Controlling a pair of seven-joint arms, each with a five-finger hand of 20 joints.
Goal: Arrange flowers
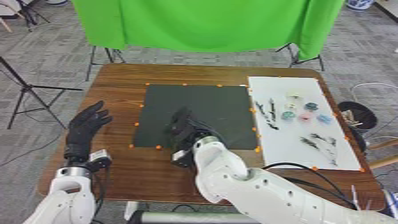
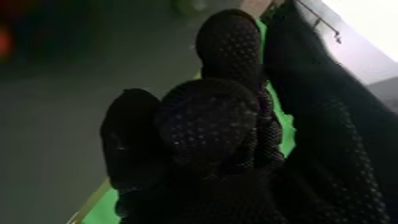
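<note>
In the head view, your left robot hand [image 1: 86, 122] was released, fingers relaxed, at the left side of the table [image 1: 107, 172]. Right robot hand [image 1: 184, 131] at the black mat [image 1: 164, 102]; you couldn't tell if clenched. Small coloured flowers [image 1: 306, 117] lay on white sheet [image 1: 284, 137]; black bin [image 1: 359, 105] beside held pale scraps [image 1: 350, 118].

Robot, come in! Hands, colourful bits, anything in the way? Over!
Left hand open, left side of table. Right hand over black mat, hiding part of it. Small coloured pieces on white sheet.
</note>
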